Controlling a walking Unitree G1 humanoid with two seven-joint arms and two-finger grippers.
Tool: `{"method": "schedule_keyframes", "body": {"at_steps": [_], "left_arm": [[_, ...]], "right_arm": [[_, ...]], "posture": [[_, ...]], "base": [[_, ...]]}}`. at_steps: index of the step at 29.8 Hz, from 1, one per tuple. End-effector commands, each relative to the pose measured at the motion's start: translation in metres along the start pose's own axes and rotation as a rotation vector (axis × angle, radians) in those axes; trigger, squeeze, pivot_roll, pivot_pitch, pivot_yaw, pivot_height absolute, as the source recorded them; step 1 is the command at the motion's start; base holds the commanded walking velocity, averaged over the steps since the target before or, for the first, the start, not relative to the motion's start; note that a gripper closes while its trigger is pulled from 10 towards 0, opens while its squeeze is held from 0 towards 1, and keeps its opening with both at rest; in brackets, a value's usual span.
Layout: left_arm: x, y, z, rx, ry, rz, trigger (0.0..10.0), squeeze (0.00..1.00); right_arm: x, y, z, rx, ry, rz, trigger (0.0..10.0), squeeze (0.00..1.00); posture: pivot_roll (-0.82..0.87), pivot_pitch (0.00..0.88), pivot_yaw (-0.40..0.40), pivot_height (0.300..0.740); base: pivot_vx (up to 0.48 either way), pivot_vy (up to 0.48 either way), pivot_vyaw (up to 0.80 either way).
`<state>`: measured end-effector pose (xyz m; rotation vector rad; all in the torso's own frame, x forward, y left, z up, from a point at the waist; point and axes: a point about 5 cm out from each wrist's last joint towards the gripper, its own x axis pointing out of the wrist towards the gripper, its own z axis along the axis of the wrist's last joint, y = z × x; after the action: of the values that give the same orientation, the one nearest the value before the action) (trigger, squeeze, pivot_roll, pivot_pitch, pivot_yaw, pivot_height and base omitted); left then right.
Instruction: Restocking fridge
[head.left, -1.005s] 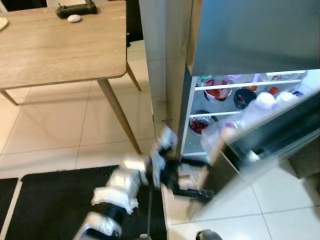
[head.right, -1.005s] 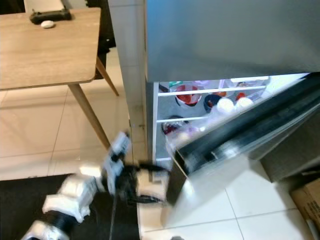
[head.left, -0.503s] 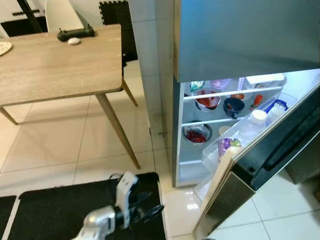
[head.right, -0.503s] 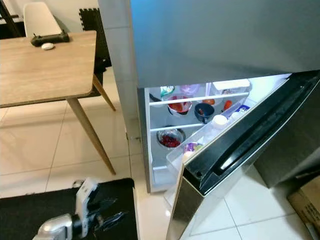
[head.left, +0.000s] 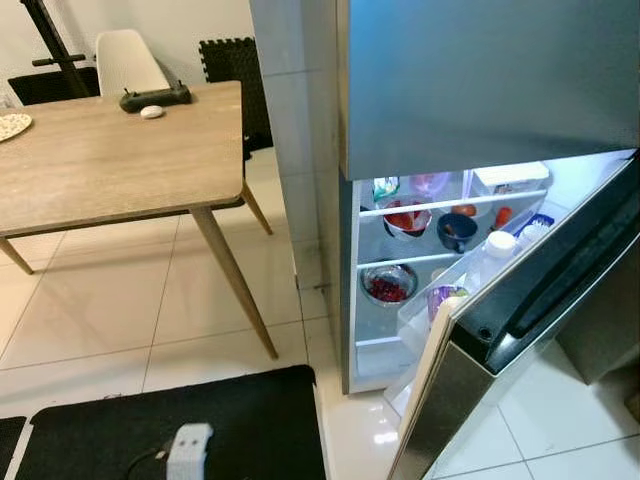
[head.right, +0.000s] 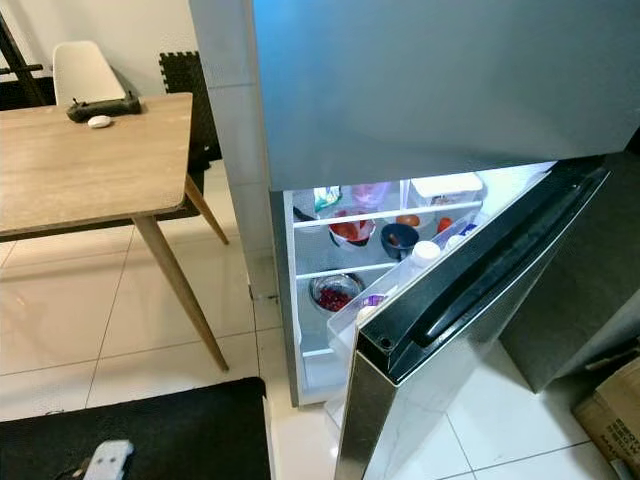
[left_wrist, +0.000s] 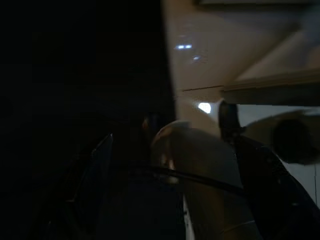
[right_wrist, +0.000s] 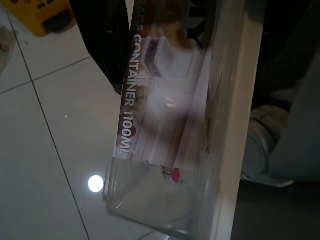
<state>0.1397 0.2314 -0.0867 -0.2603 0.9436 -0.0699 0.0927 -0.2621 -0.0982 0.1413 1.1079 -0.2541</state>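
The right gripper holds a clear storage container (right_wrist: 165, 125), which fills its wrist view. The half-open fridge door (head.right: 470, 300) could snag it; the shelves (head.left: 440, 205) have free room.

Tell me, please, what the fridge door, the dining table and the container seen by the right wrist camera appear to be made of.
The fridge door looks like brushed metal, grey with a soft sheen, and has a black inner trim. The table looks like pale wood or wood veneer, matte, with visible grain. The container seems to be clear plastic: the floor shows through it and it carries a printed label.
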Motion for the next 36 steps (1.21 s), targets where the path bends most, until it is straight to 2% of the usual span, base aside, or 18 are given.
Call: {"method": "schedule_keyframes", "body": {"at_steps": [1,8,18,36], "left_arm": [[-0.0017,0.0033,-0.0058,-0.048,0.012,0.041,10.0,0.0],[0.0004,0.0015,-0.0083,-0.124,0.001,0.099,10.0,0.0],[0.0022,-0.0018,-0.0088,-0.123,0.007,0.101,10.0,0.0],[0.0025,-0.0044,-0.0122,-0.125,0.013,0.098,10.0,0.0]], "right_arm": [[0.0012,0.0055,-0.0019,0.001,0.016,0.007,10.0,0.0],[0.0033,0.0091,0.0042,-0.019,0.021,0.01,10.0,0.0],[0.0044,0.0123,0.005,-0.033,0.036,0.006,10.0,0.0],[0.003,0.0076,-0.0003,-0.061,0.069,-0.009,10.0,0.0]], "posture": [[-0.14,0.028,0.011,0.74],[-0.13,0.013,0.005,0.74],[-0.12,0.005,0.006,0.74],[-0.12,0.01,0.001,0.74]], "base": [[0.0,0.0,0.0],[-0.231,0.0,0.0],[-0.384,0.0,0.0],[-0.422,0.0,0.0]]}}
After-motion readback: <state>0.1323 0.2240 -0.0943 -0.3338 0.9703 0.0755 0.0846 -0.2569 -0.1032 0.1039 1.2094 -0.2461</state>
